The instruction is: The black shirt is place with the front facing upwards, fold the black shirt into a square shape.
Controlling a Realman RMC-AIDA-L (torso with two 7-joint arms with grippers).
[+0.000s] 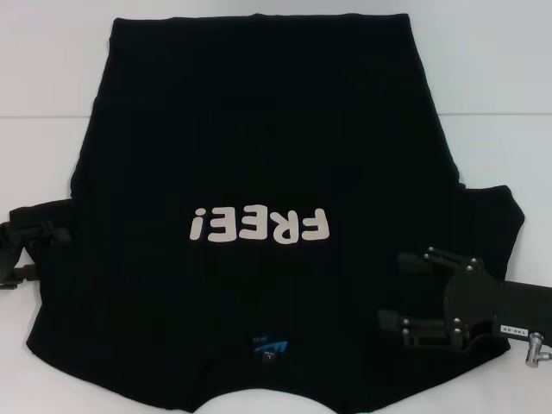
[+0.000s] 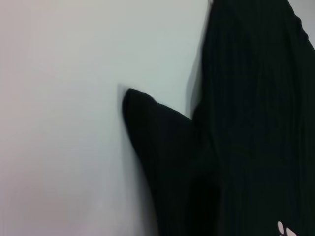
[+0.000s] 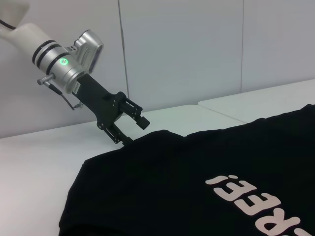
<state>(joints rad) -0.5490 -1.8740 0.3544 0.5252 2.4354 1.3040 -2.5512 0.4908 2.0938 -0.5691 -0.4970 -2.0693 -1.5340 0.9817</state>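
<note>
Black shirt (image 1: 259, 147) lies flat, front up, on the white table (image 1: 500, 78), covering most of it; hem at the far edge, collar at the near edge closest to the robot. Cream "FREE!" lettering (image 1: 260, 226) reads upside down in the head view, sitting between shirt centre and collar. Small blue neck label (image 1: 272, 349) is just inside the collar, nearer the robot than the lettering. Left gripper (image 1: 43, 231) is at the shirt's left sleeve, low at table level; in the right wrist view its two fingers stand apart, a moderate gap, with the lower finger (image 3: 119, 138) touching or right at the sleeve edge. Can't tell if any cloth is between the fingers. Left wrist view shows only the left sleeve (image 2: 157, 147) spread out to a point on the table, next to the shirt body, with a bit of the lettering at the frame corner. Right gripper (image 1: 398, 289) hovers over the shirt's right shoulder area, beside the right sleeve (image 1: 496, 220), fingers spread wide and pointing in toward the lettering, nothing held. Right sleeve lies flat, sticking out from the shirt body.
</note>
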